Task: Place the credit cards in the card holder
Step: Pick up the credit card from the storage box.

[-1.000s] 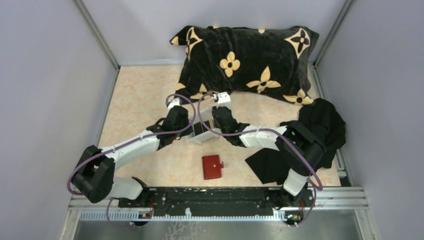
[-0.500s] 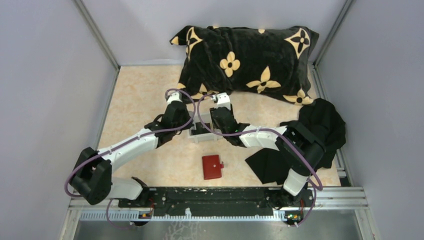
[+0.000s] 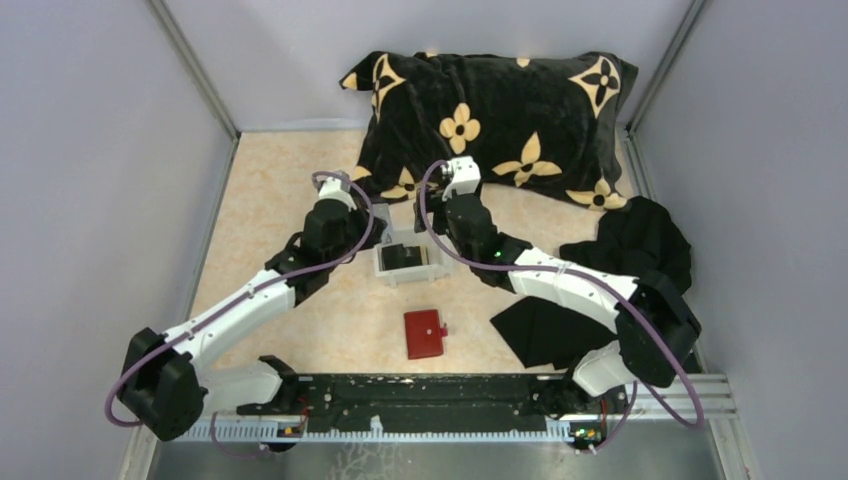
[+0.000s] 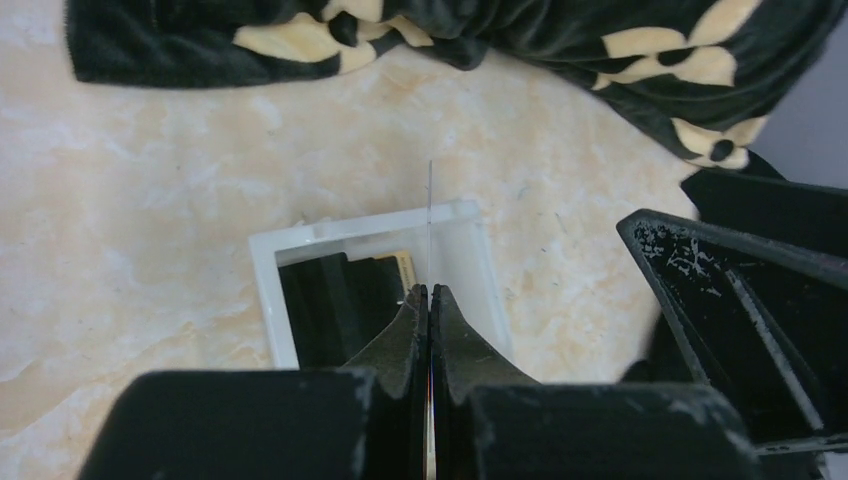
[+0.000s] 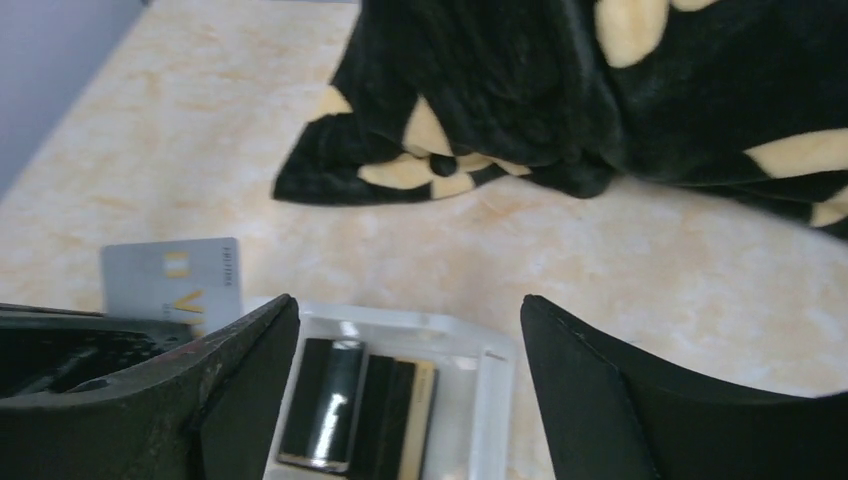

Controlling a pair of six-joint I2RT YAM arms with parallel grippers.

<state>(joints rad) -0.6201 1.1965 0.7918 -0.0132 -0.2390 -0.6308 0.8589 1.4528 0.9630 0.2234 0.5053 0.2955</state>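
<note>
I am watching one grey card [image 5: 170, 280] being pinched edge-on in the left gripper [image 4: 430, 298], its fingers pressed tight together on it. A second ago both grippers were crowding over the white tray [image 3: 381, 265]. Now they are standing apart, the left drawn off toward 10 o'clock of the tray and the right toward 1 o'clock. The right gripper [image 5: 408, 305] is hanging released, its jaws spread far wider than a second ago and gripping nothing. With the arms off it, the tray is now showing in the top view.

The held card is showing a yellow chip mark and is standing upright, over the tray's far wall in the left wrist view. The other credit cards [image 5: 320, 400] are lying in the tray: black ones side by side, with a pale yellowish one along their 3 o'clock edge. The red card holder [image 3: 424, 334] is lying flat, looking folded shut, on the table [image 3: 280, 190] at 6 o'clock of the tray, apart from it and unmoved. The pillow [image 3: 490, 125] is lying at 12 o'clock and the black cloth [image 3: 640, 250] at 3 to 4 o'clock.
</note>
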